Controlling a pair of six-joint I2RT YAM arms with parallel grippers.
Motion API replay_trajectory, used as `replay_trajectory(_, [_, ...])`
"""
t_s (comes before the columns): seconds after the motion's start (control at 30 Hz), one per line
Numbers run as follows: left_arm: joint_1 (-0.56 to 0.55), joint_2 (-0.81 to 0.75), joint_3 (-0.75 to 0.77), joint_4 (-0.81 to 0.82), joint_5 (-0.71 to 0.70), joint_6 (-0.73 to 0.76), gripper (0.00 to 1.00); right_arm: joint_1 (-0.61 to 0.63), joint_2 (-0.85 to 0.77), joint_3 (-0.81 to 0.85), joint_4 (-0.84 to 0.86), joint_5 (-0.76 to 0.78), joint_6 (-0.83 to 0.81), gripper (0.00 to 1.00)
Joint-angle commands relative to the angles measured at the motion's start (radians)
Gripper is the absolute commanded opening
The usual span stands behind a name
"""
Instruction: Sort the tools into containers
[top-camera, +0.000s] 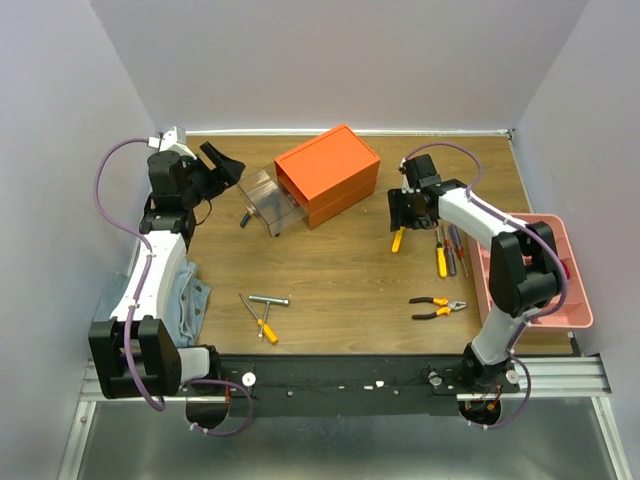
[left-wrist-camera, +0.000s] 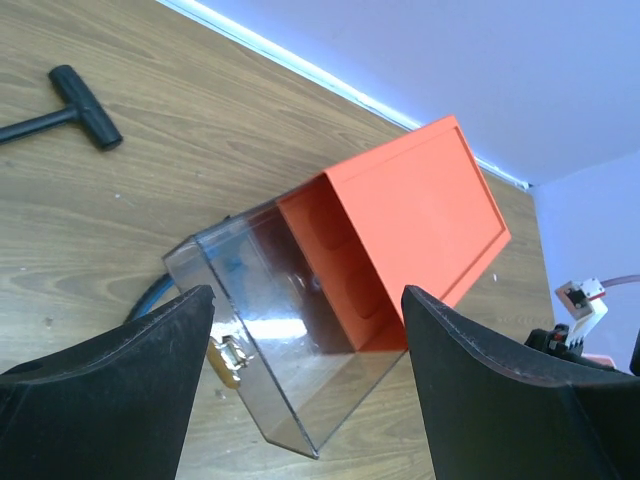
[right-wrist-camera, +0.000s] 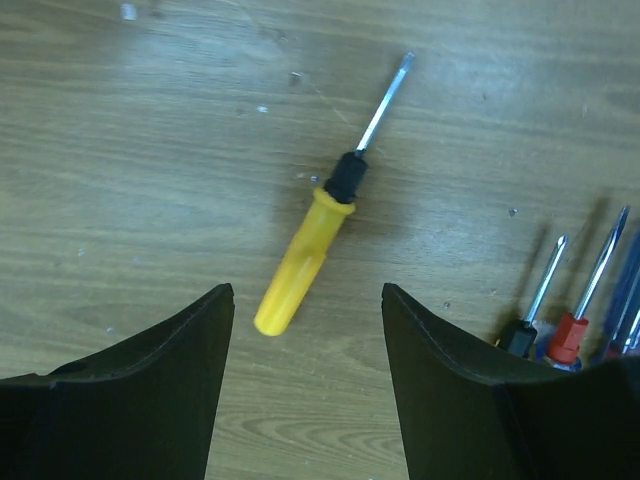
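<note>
Now, left claw (left-wrist-camera: 307, 300): spread wide, pinching nothing, raised above the table (top-camera: 340, 270).
Orange box (left-wrist-camera: 400, 230): on the table ahead of the left claw, open face turned toward it.
Clear drawer (left-wrist-camera: 270, 340): pulled out of the orange box, straight ahead of the left claw and framed between its two fingers. A blue shape shows through the wall, perhaps a tool handle, too blurred to name.
Black T-handle tool (left-wrist-camera: 70, 108): on the table beyond the left claw, off to its left-hand finger's side in the wrist view, apart from the drawer.
Right claw (right-wrist-camera: 307, 290): spread, pinching nothing, hovering over the table.
Yellow-handled screwdriver (right-wrist-camera: 300, 265): flat on the table directly under the right claw, handle end in the gap between the fingers, blade pointing away. Neither finger touches it.
Red-handled screwdriver (right-wrist-camera: 568, 338): on the table beside the right claw's right-hand finger, in a close row with other screwdrivers.
Orange-handled pliers (top-camera: 437, 307): on the table behind the right claw, toward the arm bases.
Pink tray (top-camera: 578, 290): at the table's right edge, behind the right claw, beside its arm.
Silver T-wrench (top-camera: 268, 300): on the table between the two arms, well behind both claws, next to another yellow-handled screwdriver.
Grey-blue cloth (top-camera: 190, 300): behind the left claw, by its arm.
</note>
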Motion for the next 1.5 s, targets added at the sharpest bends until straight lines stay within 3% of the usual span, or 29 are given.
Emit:
replay_trajectory(0.0, [0.045,-0.023,-0.033,0.011,-0.012,0.013,0.85,-0.024,0.06,0.035,-0.05,-0.032,0.089,0.67])
replay_trajectory(0.17, [0.091,-0.036,-0.062,0.002,-0.02,0.013,0.85,-0.024,0.143,0.055,-0.039,-0.095,0.107,0.62])
replay_trajectory(0.27, [0.101,-0.043,-0.07,-0.01,-0.02,0.016,0.85,-0.024,0.188,0.074,-0.051,-0.109,0.109,0.53])
replay_trajectory(0.33, [0.102,-0.045,-0.078,-0.004,-0.02,0.011,0.85,-0.024,0.199,0.094,-0.072,-0.089,0.109,0.4])
replay_trajectory(0.4, [0.102,-0.045,-0.084,0.002,-0.02,0.004,0.85,-0.027,0.182,0.107,-0.098,-0.066,0.101,0.17])
replay_trajectory(0.47, [0.102,-0.043,-0.088,0.017,-0.02,-0.003,0.85,-0.03,0.147,0.107,-0.109,-0.058,0.071,0.01])
replay_trajectory(0.67, [0.102,-0.03,-0.122,0.019,-0.112,-0.01,0.86,-0.024,-0.116,0.204,-0.112,-0.113,0.016,0.01])
replay_trajectory(0.8, [0.102,-0.022,-0.145,0.056,-0.118,-0.015,0.85,0.082,-0.171,0.348,0.027,-0.186,-0.124,0.01])
replay_trajectory(0.87, [0.104,-0.02,-0.148,0.06,-0.118,-0.01,0.85,0.122,-0.125,0.418,0.036,-0.35,-0.158,0.01])
replay_trajectory(0.97, [0.102,-0.019,-0.156,0.028,-0.144,-0.018,0.85,0.211,-0.011,0.564,0.024,-0.442,-0.169,0.01])
replay_trajectory(1.2, [0.114,-0.083,-0.219,-0.021,-0.19,-0.036,0.85,0.356,0.172,0.704,0.064,-0.472,-0.167,0.01])
replay_trajectory(1.47, [0.179,-0.172,-0.286,0.01,-0.153,-0.078,0.84,0.398,0.304,0.771,0.141,-0.471,-0.147,0.01])
